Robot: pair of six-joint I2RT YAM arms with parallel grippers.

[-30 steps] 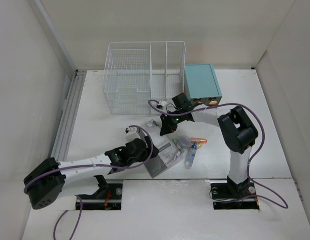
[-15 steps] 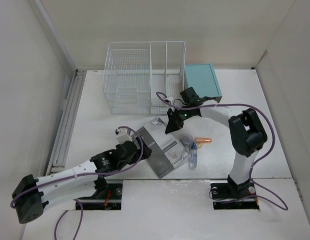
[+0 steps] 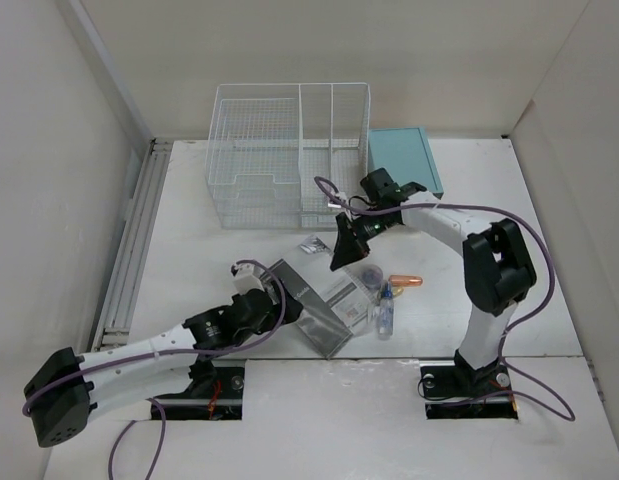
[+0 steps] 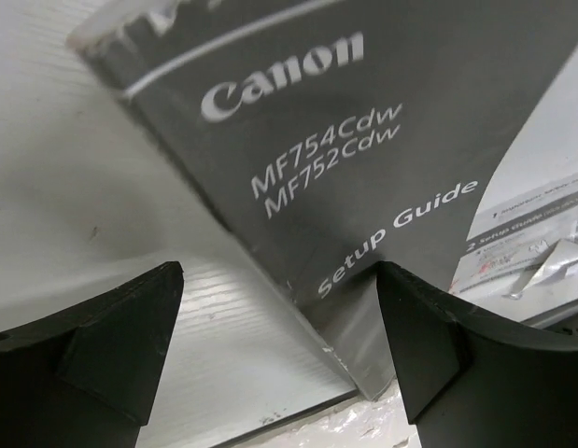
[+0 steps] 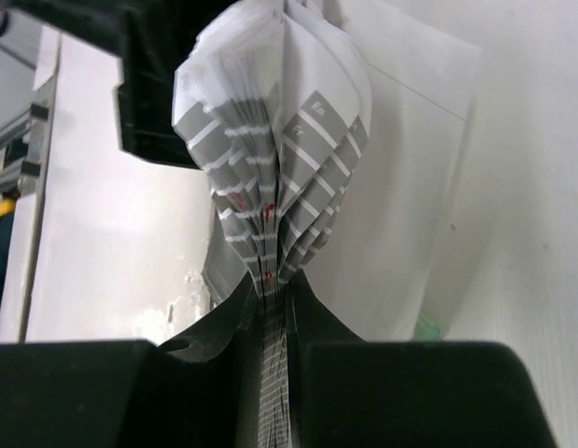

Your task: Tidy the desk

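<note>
The white bench (image 3: 189, 230) fills the floor of the walled bay, with both arms bolted at its near edge. A white wire-mesh rack (image 3: 289, 150) stands at the middle of the far edge. A teal box (image 3: 404, 160) sits just beside it, on the side towards the far right corner. Near the bench's middle, closer to the near edge, lies a grey Canon setup guide (image 3: 307, 300). It is partly open and one side is lifted.

The right claw (image 3: 345, 250) is clamped on the guide's pages, which fan out beyond its fingertips in the right wrist view. The left claw (image 4: 279, 280) is spread wide and grips nothing; its fingers sit low on either side of the guide's printed cover.

Just right of the guide lie a blue-capped tube (image 3: 384, 310) and a small orange piece (image 3: 404, 281). A silvery wrapper (image 3: 312, 244) lies between the guide and the rack.
</note>
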